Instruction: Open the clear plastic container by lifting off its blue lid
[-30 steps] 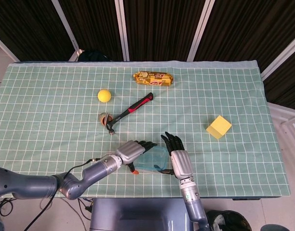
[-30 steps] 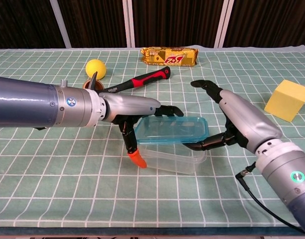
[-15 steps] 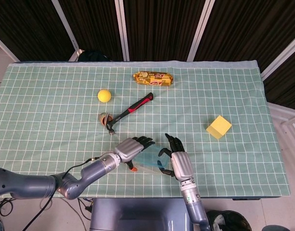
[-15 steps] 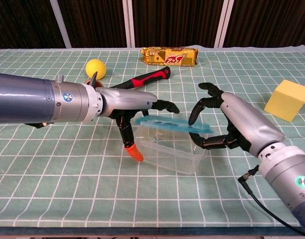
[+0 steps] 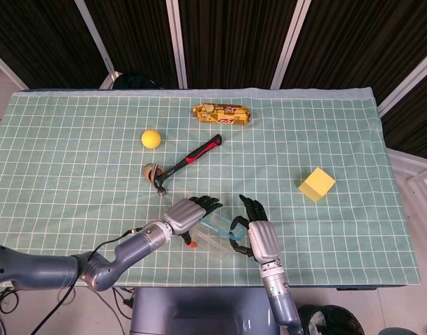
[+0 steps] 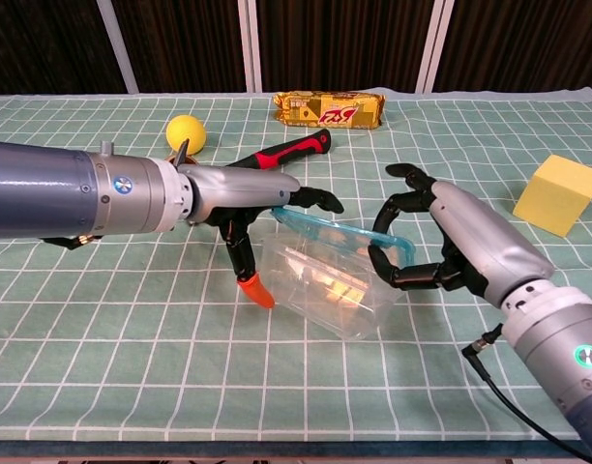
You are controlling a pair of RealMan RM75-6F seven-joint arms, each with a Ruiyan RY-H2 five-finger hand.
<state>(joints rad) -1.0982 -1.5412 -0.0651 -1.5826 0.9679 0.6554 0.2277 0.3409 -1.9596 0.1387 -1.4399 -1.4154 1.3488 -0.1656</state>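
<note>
Blue lid (image 6: 340,230) tilted, pinched by right hand (image 6: 441,242); left hand (image 6: 248,198) touching container (image 6: 325,280).

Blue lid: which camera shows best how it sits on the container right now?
Chest view. The blue lid shows side-on, tilted above the clear container, between the left hand and right hand. In head view both hands crowd it, leaving a pale blue sliver.

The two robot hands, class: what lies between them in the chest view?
Between the left hand and the right hand sits the clear plastic container, with its blue lid tilted, raised at the left end. The chest view shows this best.
</note>
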